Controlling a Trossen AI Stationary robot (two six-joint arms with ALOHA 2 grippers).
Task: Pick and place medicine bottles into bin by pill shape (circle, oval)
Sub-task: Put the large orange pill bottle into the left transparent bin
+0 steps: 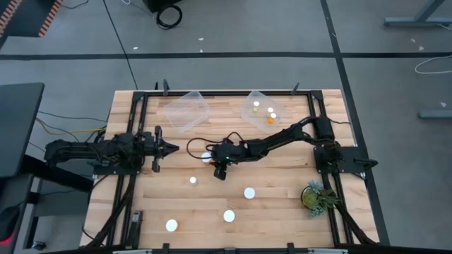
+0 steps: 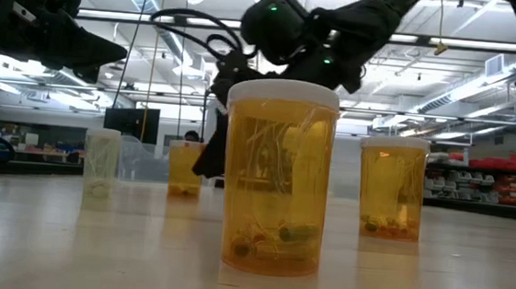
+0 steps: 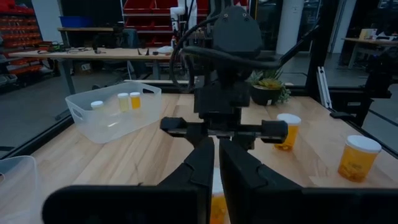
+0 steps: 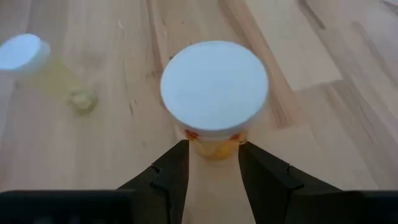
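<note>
Right gripper [image 4: 212, 163]: above the middle of the table, pointing down at a bottle [image 4: 214, 96]; its fingers [image 4: 171, 171] are closed on the bottle, below the white cap.
Bottle in hand: upright on the table [image 1: 282, 212] near the centre, amber with a broad cap; not yet lifted, by the look of it.
Left gripper [image 1: 171, 148]: waits at the left side of the table, closed and empty.
Bins: two clear bins at the far edge; the right bin [image 1: 263, 106] already has three small bottles in it, the left bin [image 1: 187, 109] looks empty.
Other bottles: four more stand on the near half, well apart from each other.
Technique: keep the fingers closed on the amber wall, with the bottle between them.
Risk: gripping at the cap's edge could tip it.
Sorting: pill shape is not readable here; check it before choosing the bin.
</note>
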